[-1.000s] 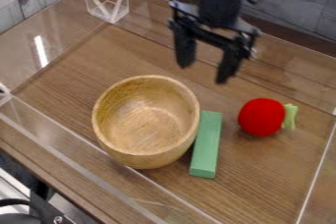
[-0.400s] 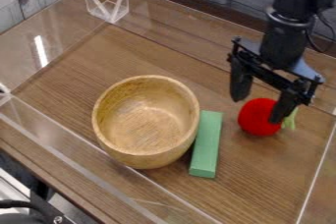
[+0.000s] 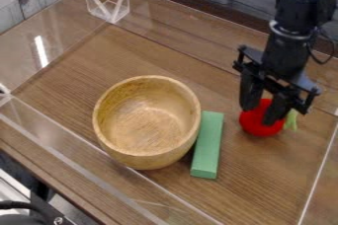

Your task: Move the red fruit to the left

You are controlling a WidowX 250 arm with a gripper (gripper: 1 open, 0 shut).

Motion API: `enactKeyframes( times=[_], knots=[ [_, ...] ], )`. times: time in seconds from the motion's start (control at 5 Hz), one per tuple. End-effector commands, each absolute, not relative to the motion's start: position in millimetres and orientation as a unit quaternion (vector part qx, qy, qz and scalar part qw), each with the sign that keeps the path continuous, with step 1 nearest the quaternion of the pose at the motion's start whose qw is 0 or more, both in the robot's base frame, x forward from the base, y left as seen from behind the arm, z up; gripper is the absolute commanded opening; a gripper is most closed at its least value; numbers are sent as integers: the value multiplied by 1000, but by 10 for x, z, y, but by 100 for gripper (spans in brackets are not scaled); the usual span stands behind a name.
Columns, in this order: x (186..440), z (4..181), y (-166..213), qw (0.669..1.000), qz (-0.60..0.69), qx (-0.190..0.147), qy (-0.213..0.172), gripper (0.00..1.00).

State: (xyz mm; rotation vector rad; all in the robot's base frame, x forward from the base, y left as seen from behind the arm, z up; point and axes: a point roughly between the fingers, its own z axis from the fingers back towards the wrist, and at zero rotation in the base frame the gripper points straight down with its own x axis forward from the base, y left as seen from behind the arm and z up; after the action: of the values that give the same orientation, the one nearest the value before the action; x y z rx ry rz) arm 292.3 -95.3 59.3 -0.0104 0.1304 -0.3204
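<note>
The red fruit (image 3: 262,125) lies on the wooden tabletop at the right, its pale green tip (image 3: 291,123) pointing right. My gripper (image 3: 271,111) has come straight down over it. The black fingers (image 3: 248,93) stand on either side of the fruit, with its upper part between them. The jaws are still apart, and I cannot tell whether the pads touch the fruit. The fruit rests on the table.
A wooden bowl (image 3: 145,80) stands left of centre. A flat green block (image 3: 209,145) lies between the bowl and the fruit. Clear acrylic walls (image 3: 53,135) fence the table, and a clear plastic stand (image 3: 107,4) sits at the back left.
The gripper travelled right from behind the bowl to above the fruit, then dropped down around it. Its fingers stand closer together than before. The fruit has not moved.
</note>
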Motion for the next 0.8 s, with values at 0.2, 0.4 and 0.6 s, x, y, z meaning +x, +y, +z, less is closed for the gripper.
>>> enactKeyframes(
  times=[0.2,0.4,0.6],
  knots=[
    [2962,600,-946,984,-173,-1,37,100],
    [2963,606,-891,985,-172,0,32,100],
    [2999,590,-921,985,-170,0,27,100]
  ],
)
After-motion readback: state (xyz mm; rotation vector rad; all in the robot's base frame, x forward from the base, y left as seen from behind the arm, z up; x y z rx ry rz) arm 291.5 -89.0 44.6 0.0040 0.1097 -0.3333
